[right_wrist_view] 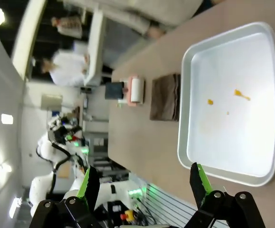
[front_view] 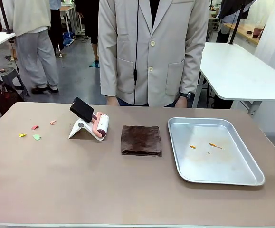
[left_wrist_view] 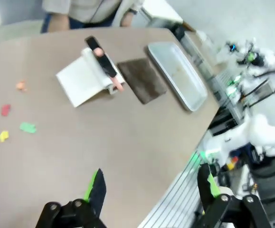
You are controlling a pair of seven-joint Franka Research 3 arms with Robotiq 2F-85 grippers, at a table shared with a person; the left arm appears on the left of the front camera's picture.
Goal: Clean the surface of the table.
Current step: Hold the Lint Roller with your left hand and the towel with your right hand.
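Front view: the big brown table with its flat, smooth top lies across the near part of the scene. A person in a pale grey jacket stands at its far side.
Mess: small bits of coloured paper, pink, yellow and green, lie on the far left part of the table.
Tools: a sticky roller with a white roll and a pink handle leans on a white stand just right of the paper bits. A dark brown folded cloth lies flat near the middle.
Tray: a shiny metal tray sits on the right, with a few orange spots inside it.
Left gripper: the left gripper hangs above the near edge of the table. Its jaws are wide apart and it holds nothing.
Right gripper: the right gripper hangs near the tray, spread wide, with nothing in it.
How the table handles: it looks heavy, hard and stiff, so it should stay put when something rubs on it. The top looks smooth, so the light paper bits could slide or blow away.
Where to hold: the table is not for lifting. The roller's pink handle sticks up and looks like the best thing to grab. The cloth is soft and floppy, so pinch it at an edge.
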